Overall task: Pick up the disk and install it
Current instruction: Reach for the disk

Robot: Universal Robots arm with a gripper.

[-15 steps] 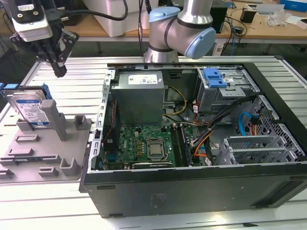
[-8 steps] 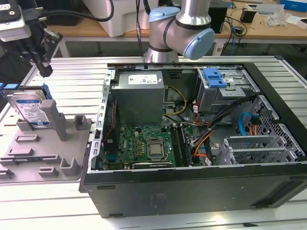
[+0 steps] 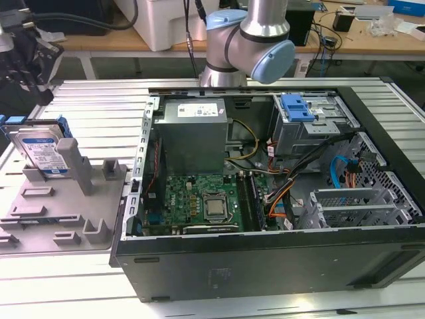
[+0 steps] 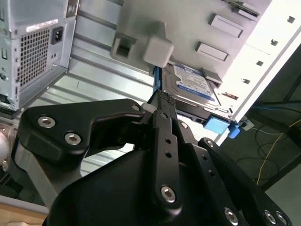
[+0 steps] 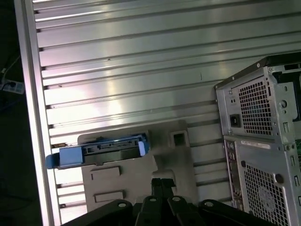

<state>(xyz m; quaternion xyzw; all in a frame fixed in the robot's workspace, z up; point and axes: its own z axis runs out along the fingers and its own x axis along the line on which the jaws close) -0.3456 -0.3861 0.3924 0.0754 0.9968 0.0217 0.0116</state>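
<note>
1. Silver with a white-and-blue label, the disk stands on edge in a grey holder in the exterior view. It leans back slightly beside a tall post. The holder lies on the ribbed metal table, just beside the open case on the exterior view's left. The disk is outside the case. The arm rises behind the case, which holds a drive cage with a blue latch.

2. In the second wrist view, the black gripper has its two fingers pressed together with nothing between them. Their tips are close to the blue-edged side of the disk, but I cannot tell whether they touch it. The disk sits in the holder, and the back of the case lies off to one side.

3. In the first wrist view, the clenched gripper hangs over the holder. The disk shows edge-on in its blue bracket, apart from the fingertips. The table and the vented back of the case lie around it.
</note>
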